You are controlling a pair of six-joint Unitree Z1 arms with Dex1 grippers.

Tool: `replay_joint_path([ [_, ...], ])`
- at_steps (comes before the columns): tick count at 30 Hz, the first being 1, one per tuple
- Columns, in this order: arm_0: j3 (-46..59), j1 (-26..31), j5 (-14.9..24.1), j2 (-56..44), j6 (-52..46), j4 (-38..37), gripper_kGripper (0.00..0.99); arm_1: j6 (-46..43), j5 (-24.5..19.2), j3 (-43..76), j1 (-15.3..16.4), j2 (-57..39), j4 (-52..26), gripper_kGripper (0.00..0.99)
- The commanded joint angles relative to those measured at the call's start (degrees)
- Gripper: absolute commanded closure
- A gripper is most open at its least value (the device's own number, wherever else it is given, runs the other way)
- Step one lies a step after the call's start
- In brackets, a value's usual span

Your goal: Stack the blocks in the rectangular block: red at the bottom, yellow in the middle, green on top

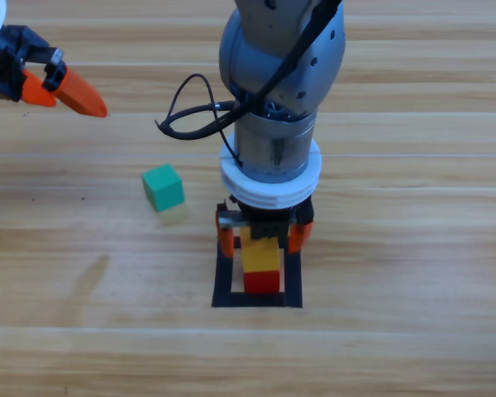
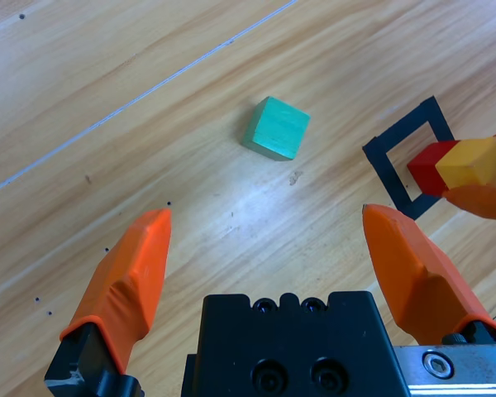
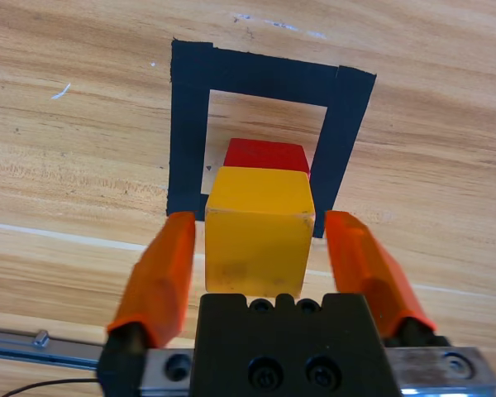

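Right pincer [image 3: 256,240] over tape square, yellow cube [image 3: 256,231] between jaws.
Jaws spread, clear gaps each side; yellow sits on red cube [image 3: 266,154] inside the black tape outline [image 3: 190,124]. Green cube [image 1: 163,187] on bench nearby, left. Left pincer [image 2: 269,240] released, waiting upper left.

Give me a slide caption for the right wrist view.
Right gripper, jaws open, flanks the yellow cube sitting on the red cube inside the black tape square.

I find no readable text, no labels, no brand marks, no numbers, no signs, anywhere from my three cameras.
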Motion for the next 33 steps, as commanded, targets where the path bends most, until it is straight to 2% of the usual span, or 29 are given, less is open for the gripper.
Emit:
replay_joint_path([
  [1, 1.75, 0.96, 0.38, 2.51, -0.35, -1.46, 0.000, 0.31, -0.44, -2.82, 1.81, 3.53, 2.81, 0.000],
  [5, 1.49, 0.78, 0.99, 2.95, -1.40, -1.99, 0.000, -0.13, -0.97, -3.35, 2.25, 0.63, 2.81, 0.000],
  [7, -0.45, -0.01, 2.57, 4.01, -1.76, -1.99, 0.000, -0.83, -4.04, -2.91, 2.87, -4.03, 2.81, 0.000],
  [11, -4.14, -2.56, 5.82, 7.26, -1.32, -1.90, 0.000, -1.97, -7.21, 1.66, 2.87, -10.80, 1.58, 0.000],
  [13, -7.21, -5.55, 9.69, 9.90, -1.23, -0.76, 0.000, -3.64, -7.82, 9.31, 2.08, -16.42, -2.82, 0.000],
  [15, -11.52, -9.77, 14.09, 14.29, -0.09, 1.79, 0.017, -8.21, -7.38, 26.45, 0.85, -28.11, -16.09, 0.000],
  [17, -14.77, -12.31, 17.07, 17.72, 0.27, 4.08, 0.021, -11.38, -5.36, 38.31, -1.09, -36.20, -26.02, 0.000],
  [19, -17.85, -13.98, 18.83, 21.41, -0.26, 6.45, 0.027, -18.32, 0.53, 49.30, -5.39, -43.23, -35.25, 0.000],
  [21, -20.40, -14.69, 18.57, 24.40, -1.84, 9.18, 0.027, -26.23, 5.98, 54.75, -9.00, -45.86, -40.26, 0.000],
  [24, -21.28, -15.83, 18.04, 24.66, -5.10, 10.67, 0.024, -36.86, 12.92, 57.30, -13.39, -46.13, -42.02, 0.001],
  [28, -21.72, -15.74, 16.28, 24.05, -14.68, 10.76, 0.001, -46.00, 17.05, 58.79, -14.27, -46.48, -42.02, 0.001],
  [33, -22.51, -16.89, 17.07, 22.55, -28.47, 10.14, 0.000, -46.53, 17.14, 60.55, -14.97, -47.36, -42.02, 0.001],
])
